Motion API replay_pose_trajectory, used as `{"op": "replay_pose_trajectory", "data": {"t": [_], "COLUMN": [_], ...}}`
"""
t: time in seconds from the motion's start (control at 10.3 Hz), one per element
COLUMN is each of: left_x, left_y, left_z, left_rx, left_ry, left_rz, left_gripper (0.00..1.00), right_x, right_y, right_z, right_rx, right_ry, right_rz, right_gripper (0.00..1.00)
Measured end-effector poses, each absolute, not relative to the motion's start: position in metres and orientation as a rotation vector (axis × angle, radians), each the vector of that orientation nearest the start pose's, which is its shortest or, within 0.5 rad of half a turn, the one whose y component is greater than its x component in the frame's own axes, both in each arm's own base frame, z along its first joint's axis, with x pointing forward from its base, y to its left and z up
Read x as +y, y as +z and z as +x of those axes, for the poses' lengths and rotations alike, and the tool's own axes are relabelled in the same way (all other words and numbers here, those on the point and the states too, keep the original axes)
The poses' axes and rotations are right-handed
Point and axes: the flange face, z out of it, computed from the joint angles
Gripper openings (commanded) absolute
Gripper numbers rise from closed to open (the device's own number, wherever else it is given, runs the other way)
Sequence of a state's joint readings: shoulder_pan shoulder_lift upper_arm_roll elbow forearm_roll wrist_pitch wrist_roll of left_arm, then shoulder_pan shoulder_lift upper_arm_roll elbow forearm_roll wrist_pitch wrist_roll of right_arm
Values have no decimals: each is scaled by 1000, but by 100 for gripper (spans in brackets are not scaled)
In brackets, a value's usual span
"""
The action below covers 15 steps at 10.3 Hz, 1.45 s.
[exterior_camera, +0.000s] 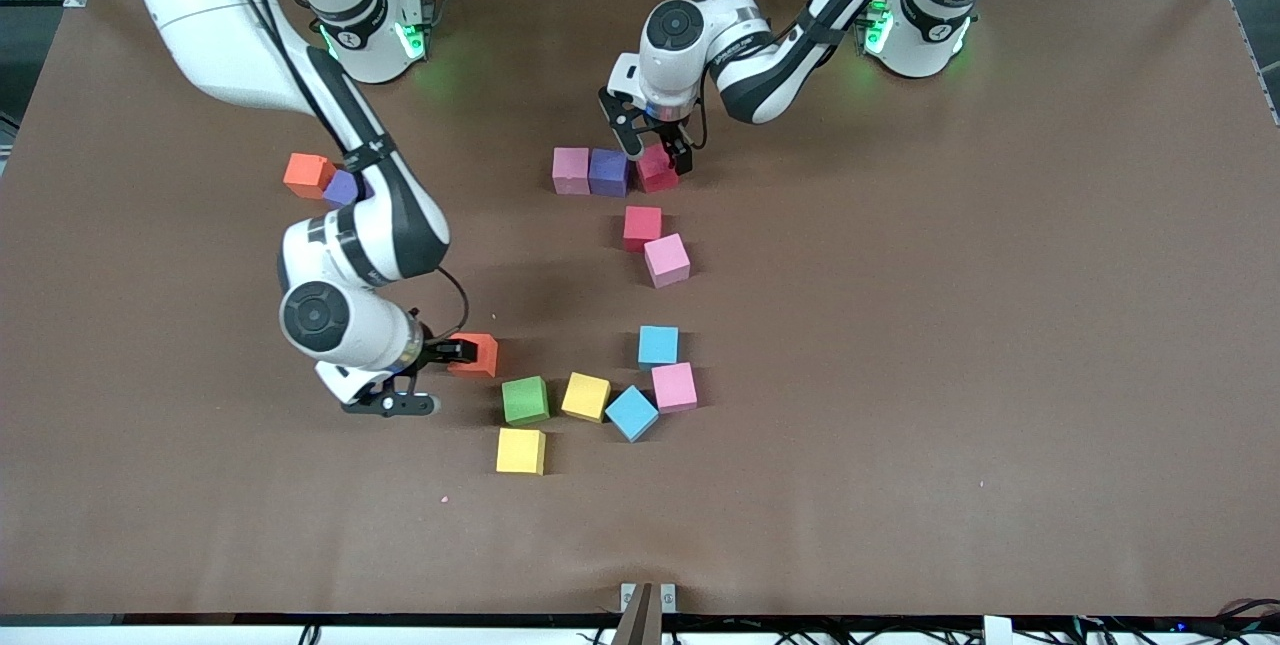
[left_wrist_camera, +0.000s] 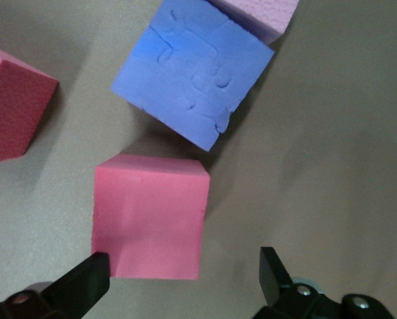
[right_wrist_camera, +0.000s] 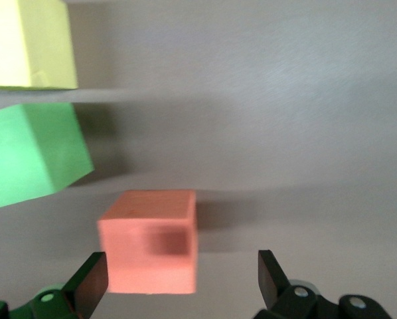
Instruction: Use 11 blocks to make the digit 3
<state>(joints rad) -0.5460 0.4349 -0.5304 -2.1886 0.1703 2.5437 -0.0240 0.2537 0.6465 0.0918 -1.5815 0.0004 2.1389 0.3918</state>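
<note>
now left pincer (exterior_camera: 655, 147) wide over red block (exterior_camera: 657, 168); right pincer (exterior_camera: 452, 375) wide beside orange block (exterior_camera: 478, 354), both square-on.

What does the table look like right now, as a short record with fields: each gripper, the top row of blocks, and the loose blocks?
left gripper: open, low at the red block that ends the top row
right gripper: open, low beside an orange block, not gripping it
top row: pink block, purple block, then the red one
middle: red block and pink block, touching
lower cluster: green, two yellow, two sky blue, one pink
apart: orange block and purple block, under the right arm
</note>
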Motion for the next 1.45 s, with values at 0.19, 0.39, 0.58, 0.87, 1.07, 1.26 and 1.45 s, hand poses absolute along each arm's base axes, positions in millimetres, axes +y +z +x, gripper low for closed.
{"op": "replay_pose_trajectory", "data": {"t": [0.19,0.39,0.58,0.87,1.07,1.26,1.45], "left_x": [-493,-493,-494,-494,-494,-495,-498], "left_y": [209,209,215,239,241,238,231], "left_z": [259,260,266,274,275,272,269], "left_rx": [1780,1780,1772,1741,1737,1742,1767], "left_ry": [109,106,96,133,139,150,139], "left_rz": [-2700,-2699,-2702,-2654,-2649,-2645,-2637], "left_gripper": [100,100,100,100,100,100,100], "right_x": [241,242,244,243,239,236,235], "right_y": [245,225,215,201,196,196,197], "right_z": [648,647,647,646,646,647,648], "right_rx": [111,89,75,78,87,94,95], "right_ry": [137,148,136,152,160,155,152], "right_rz": [-3111,-3120,-3126,-3128,-3131,-3132,-3132], "right_gripper": [100,100,100,100,79,23,14]}}
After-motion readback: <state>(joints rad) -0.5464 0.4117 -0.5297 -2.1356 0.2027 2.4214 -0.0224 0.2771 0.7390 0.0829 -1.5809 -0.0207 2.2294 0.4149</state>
